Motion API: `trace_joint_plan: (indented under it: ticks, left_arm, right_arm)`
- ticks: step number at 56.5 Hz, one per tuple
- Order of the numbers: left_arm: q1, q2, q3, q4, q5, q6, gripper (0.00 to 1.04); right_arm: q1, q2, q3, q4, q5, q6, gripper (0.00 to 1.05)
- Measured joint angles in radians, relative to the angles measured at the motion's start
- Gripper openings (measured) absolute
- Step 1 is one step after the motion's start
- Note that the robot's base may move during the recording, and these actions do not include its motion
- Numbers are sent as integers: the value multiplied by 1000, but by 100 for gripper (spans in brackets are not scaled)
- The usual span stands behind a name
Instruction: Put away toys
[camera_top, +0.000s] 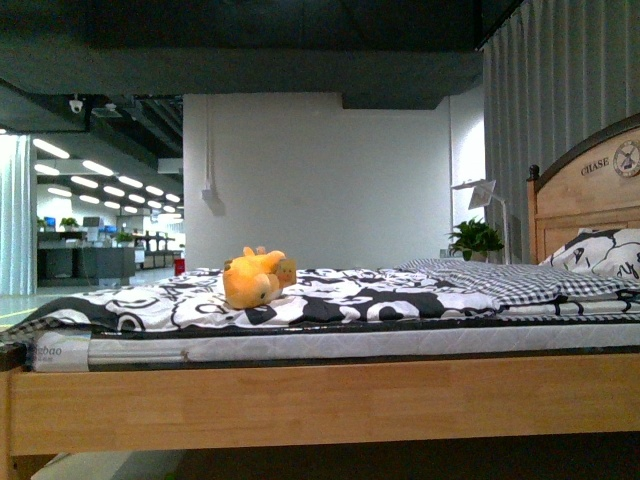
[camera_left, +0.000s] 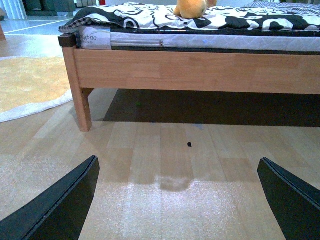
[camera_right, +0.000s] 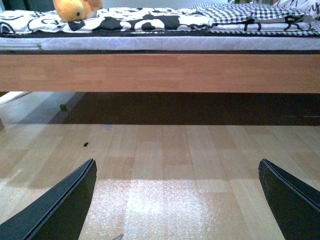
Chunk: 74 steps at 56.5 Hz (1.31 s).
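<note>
The left gripper (camera_left: 177, 161) and the right gripper (camera_right: 177, 162) both stood spread wide, holding nothing. The plush toy (camera_top: 257, 277) lay on the bed (camera_top: 300, 405), well ahead of the jaws and above them. The approach seemed not yet begun, so next an arm had to rise and reach toward it.

A yellow-orange plush animal (camera_top: 256, 277) lies on the black-and-white patterned bedcover (camera_top: 380, 296), soft and slumped, apparently on its side, toward the foot end, its face not clear.
</note>
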Motion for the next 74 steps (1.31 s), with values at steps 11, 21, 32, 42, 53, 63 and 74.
trace_joint_plan:
  ticks: [11,21,32,42,53,63,74]
  left_arm:
    - [0,0,0,0,0,0,98]
    - [0,0,0,0,0,0,98]
    - [0,0,0,0,0,0,98]
    - [0,0,0,0,0,0,98]
    - [0,0,0,0,0,0,98]
    - [0,0,0,0,0,0,98]
    - [0,0,0,0,0,0,98]
  right_arm:
    - [0,0,0,0,0,0,98]
    - [0,0,0,0,0,0,98]
    - [0,0,0,0,0,0,98]
    - [0,0,0,0,0,0,98]
    - [0,0,0,0,0,0,98]
    - [0,0,0,0,0,0,98]
    - [0,0,0,0,0,0,98]
